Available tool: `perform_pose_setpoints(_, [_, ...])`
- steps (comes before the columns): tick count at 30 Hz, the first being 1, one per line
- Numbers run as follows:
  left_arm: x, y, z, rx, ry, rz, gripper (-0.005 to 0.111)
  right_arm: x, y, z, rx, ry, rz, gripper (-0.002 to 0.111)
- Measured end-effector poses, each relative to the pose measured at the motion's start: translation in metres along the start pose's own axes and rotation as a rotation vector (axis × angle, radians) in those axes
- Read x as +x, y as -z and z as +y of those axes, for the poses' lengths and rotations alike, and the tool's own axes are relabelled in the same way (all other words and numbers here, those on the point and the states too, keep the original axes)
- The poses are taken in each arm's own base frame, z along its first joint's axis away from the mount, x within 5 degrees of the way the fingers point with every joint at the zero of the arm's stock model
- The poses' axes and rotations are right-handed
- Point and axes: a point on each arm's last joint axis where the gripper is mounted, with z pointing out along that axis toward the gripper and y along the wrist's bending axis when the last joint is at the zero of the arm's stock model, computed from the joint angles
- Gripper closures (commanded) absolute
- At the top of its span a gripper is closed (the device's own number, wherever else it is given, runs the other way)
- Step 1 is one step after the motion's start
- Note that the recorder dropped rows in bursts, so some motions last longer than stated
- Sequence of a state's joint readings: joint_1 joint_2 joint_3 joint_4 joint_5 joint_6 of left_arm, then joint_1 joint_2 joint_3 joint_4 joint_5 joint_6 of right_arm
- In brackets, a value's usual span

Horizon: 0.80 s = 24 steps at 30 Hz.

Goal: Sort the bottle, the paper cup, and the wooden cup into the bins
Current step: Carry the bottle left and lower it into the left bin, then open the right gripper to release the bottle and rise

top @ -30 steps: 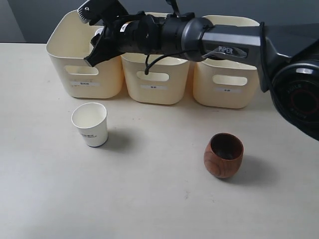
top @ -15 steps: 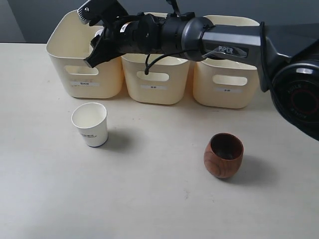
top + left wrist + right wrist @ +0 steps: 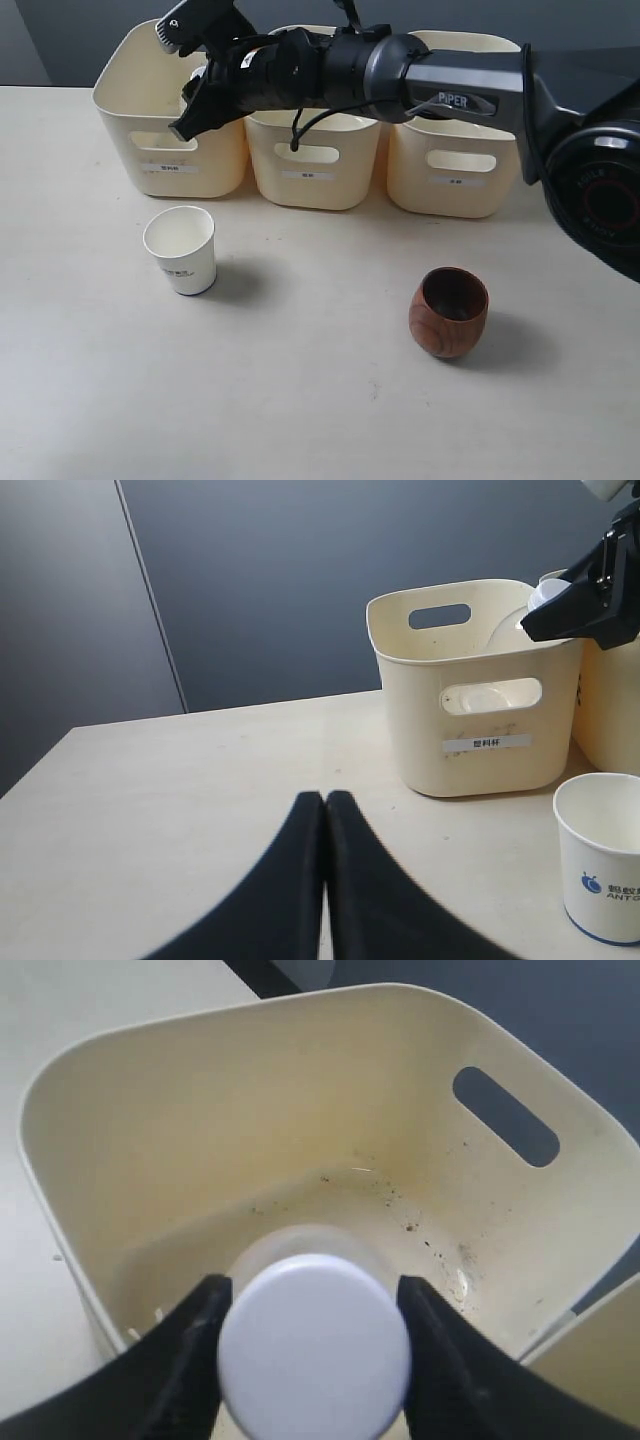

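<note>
My right gripper (image 3: 186,78) reaches across to the left bin (image 3: 165,150) and hangs over its opening. It is shut on the bottle (image 3: 313,1350), whose white cap sits between the two black fingers, clear body pointing down into the bin (image 3: 300,1090). The white paper cup (image 3: 182,250) stands upright on the table in front of that bin. At the right front the reddish-brown wooden cup (image 3: 449,312) stands upright. My left gripper (image 3: 326,800) is shut and empty, low over the table, with the paper cup (image 3: 600,860) off to one side.
The middle bin (image 3: 310,170) and right bin (image 3: 455,170) stand in a row with the left one at the back of the cream table (image 3: 300,400). The right arm (image 3: 450,85) stretches over the tops of both.
The right gripper has shifted very slightly downward over the left bin, still holding the bottle. Both cups and the bins have stayed put.
</note>
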<state>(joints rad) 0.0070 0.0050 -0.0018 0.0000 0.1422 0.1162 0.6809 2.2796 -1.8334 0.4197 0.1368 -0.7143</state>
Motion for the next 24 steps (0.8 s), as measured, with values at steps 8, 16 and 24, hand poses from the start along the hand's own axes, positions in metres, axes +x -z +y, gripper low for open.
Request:
perform_pose_setpoints(8, [0.0, 0.0, 0.0, 0.0, 0.0, 0.0, 0.107, 0.0, 0.0, 0.0, 0.0, 0.0, 0.0, 0.049])
perform_pose_setpoints(16, [0.0, 0.0, 0.0, 0.0, 0.0, 0.0, 0.107, -0.003, 0.002, -0.001, 0.002, 0.0, -0.006, 0.049])
perform_pose_setpoints(24, [0.0, 0.0, 0.0, 0.0, 0.0, 0.0, 0.107, -0.059, 0.058, -0.004, -0.037, 0.031, -0.069, 0.049])
